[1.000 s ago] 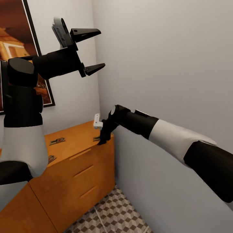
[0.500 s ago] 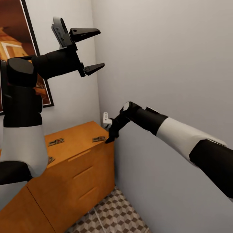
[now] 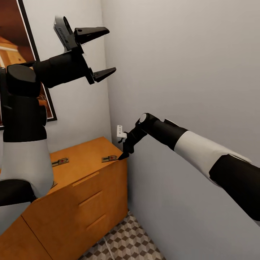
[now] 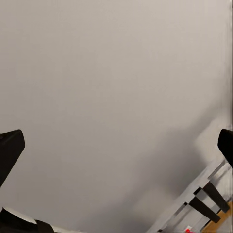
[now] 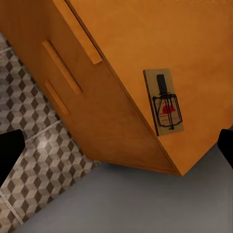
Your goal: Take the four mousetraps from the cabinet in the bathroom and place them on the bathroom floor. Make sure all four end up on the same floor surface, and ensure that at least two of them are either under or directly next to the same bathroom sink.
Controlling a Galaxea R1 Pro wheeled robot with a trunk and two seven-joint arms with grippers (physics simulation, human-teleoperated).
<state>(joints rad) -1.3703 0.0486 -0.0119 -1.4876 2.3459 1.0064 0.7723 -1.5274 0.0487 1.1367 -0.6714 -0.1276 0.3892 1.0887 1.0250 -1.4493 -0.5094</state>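
mousetrap (image 5: 164,101) flat on cabinet (image 3: 90,187) top, frame centre-left, by corner | right pincer (image 3: 122,156) spread, empty, just above | left pincer (image 3: 96,52) spread, upper left | likely light, stiff, thin: pinch long edges

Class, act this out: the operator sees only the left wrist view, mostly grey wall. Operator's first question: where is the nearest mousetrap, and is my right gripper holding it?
Observer: No. The right gripper is open, hanging just past the cabinet's corner. The nearest mousetrap lies flat on the cabinet top at that corner.
Operator: Any other traps?
Observer: A second mousetrap lies farther back on the same top, in the head view.
Operator: What's under the right gripper?
Observer: The bathroom floor, cube-patterned tiles, beside the cabinet's drawer fronts.
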